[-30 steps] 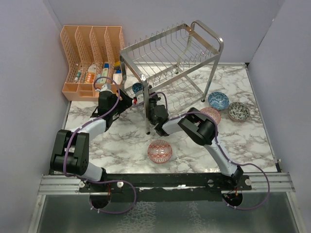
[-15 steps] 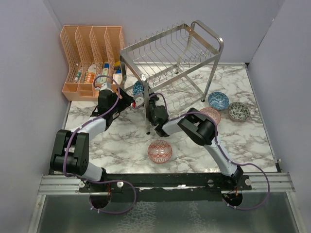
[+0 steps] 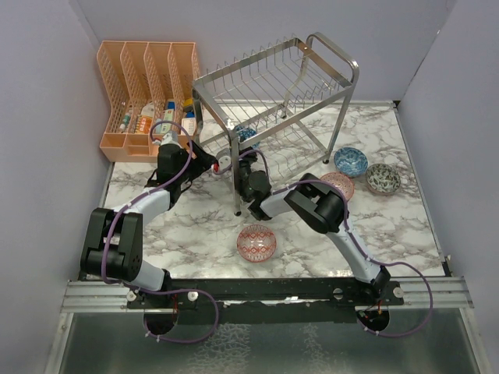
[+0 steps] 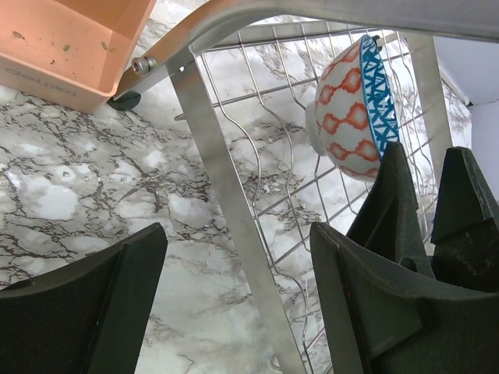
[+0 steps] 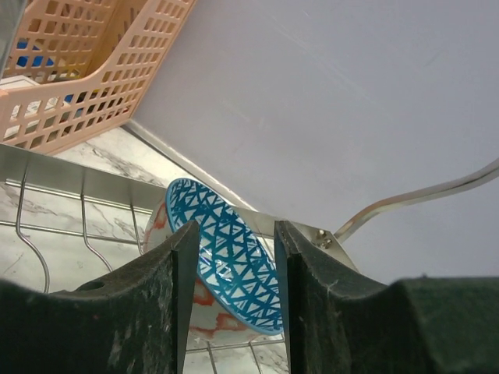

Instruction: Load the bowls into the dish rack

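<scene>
A bowl (image 3: 246,134), blue triangle pattern inside and orange-red outside, stands on edge in the lower wire tier of the silver dish rack (image 3: 274,78). In the left wrist view the bowl (image 4: 355,109) leans on the wires. My right gripper (image 3: 243,158) is open just below it; the bowl (image 5: 234,257) shows beyond its parted fingertips (image 5: 235,226). My left gripper (image 3: 210,162) is open and empty, its jaws (image 4: 238,234) to the left of the rack's front left leg (image 4: 226,179). Other bowls lie on the table: red-pink (image 3: 256,242), blue (image 3: 350,161), pink (image 3: 338,185), grey (image 3: 383,178).
An orange slotted organiser (image 3: 148,70) with small bottles stands at the back left, close to the rack; its corner shows in the left wrist view (image 4: 70,39). Both arms crowd the rack's front left leg. The walls close in on both sides.
The blue-and-orange bowl has moved right, from beside the rack's left leg to on edge in the lower tier. The right gripper opened. The left gripper barely moved.
</scene>
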